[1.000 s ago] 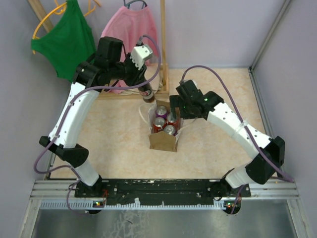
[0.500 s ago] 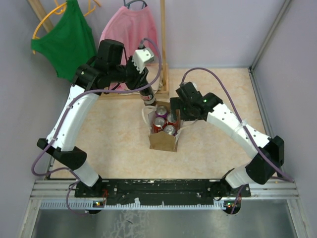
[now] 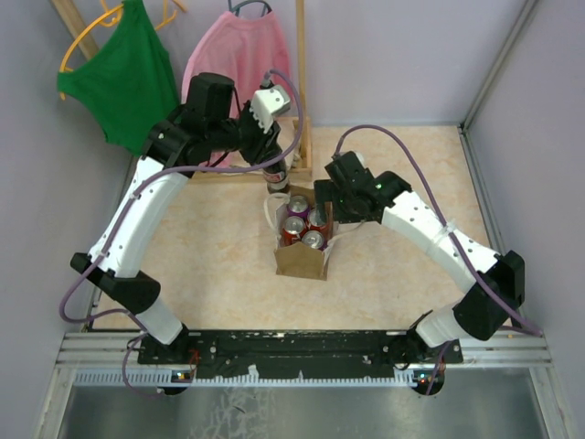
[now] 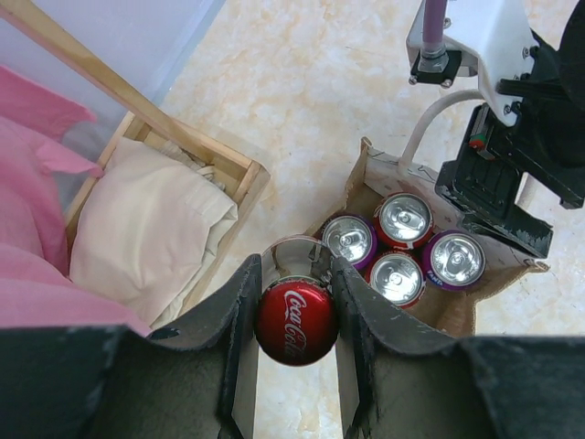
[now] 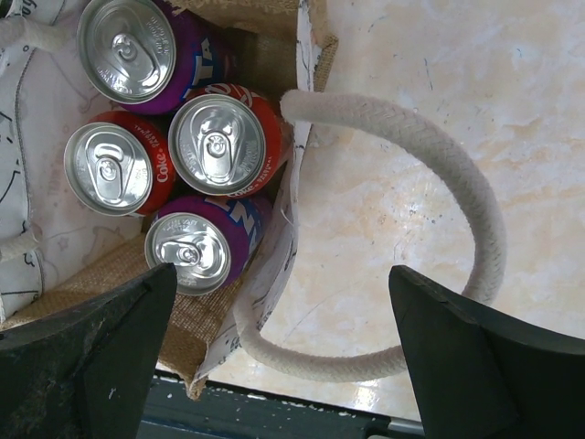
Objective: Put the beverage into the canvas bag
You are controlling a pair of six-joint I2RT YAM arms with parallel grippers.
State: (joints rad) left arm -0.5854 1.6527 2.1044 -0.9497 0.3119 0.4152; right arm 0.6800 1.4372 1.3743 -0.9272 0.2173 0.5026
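My left gripper (image 3: 276, 145) is shut on a Coca-Cola bottle (image 3: 276, 179) with a red cap (image 4: 295, 322), held upright just behind and left of the canvas bag (image 3: 302, 259). The tan bag stands upright mid-table and holds several cans (image 3: 303, 221), red and purple. In the left wrist view the bag (image 4: 362, 188) lies ahead and to the right of the left gripper (image 4: 294, 274). My right gripper (image 3: 335, 207) is open at the bag's right edge. In the right wrist view it (image 5: 281, 293) straddles a white rope handle (image 5: 457, 174) and the bag's wall (image 5: 101, 283).
A wooden rack (image 3: 300, 82) stands at the back with a pink garment (image 3: 239, 64) and a green one (image 3: 128, 78) on hangers. A folded beige cloth (image 4: 146, 229) lies in the rack's wooden base, just left of the bottle. Grey walls close in on three sides.
My left gripper has shifted slightly right with the bottle, closer to the bag's back left corner. The right arm has hardly moved.
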